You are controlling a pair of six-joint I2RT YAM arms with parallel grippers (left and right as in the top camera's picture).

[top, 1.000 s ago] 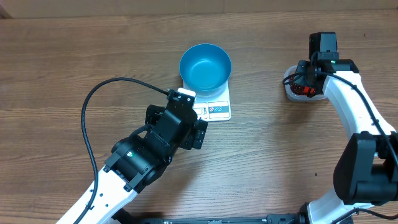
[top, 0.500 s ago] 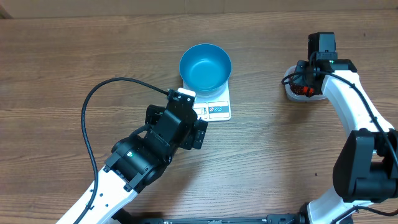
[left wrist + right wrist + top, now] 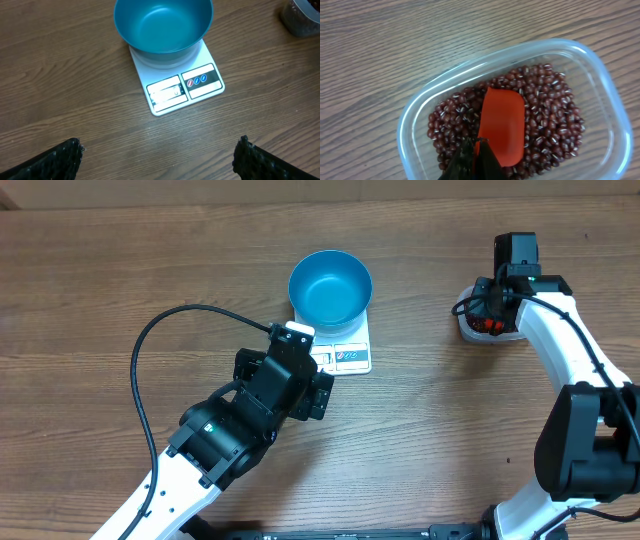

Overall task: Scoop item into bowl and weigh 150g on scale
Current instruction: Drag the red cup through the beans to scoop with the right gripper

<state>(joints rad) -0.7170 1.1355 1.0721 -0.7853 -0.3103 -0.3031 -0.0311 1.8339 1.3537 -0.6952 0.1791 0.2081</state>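
Note:
The blue bowl (image 3: 330,287) (image 3: 162,25) stands empty on the white scale (image 3: 350,358) (image 3: 186,89). My left gripper (image 3: 159,150) (image 3: 318,388) hangs open over bare wood just in front of the scale's display edge, nothing between its fingers. At the right, my right gripper (image 3: 477,145) (image 3: 490,318) is shut on the handle of a red scoop (image 3: 502,125). The scoop's empty cup lies on the dark red-brown beans (image 3: 547,107) inside a clear plastic tub (image 3: 417,112) (image 3: 466,330). From overhead the arm hides most of the tub.
A black cable (image 3: 145,350) loops from the left arm over the table's left half. The right arm (image 3: 570,350) runs down the right side. A stretch of wood separates the tub from the scale.
The right wrist has edged very slightly left over the tub. The left arm, bowl and scale have not moved.

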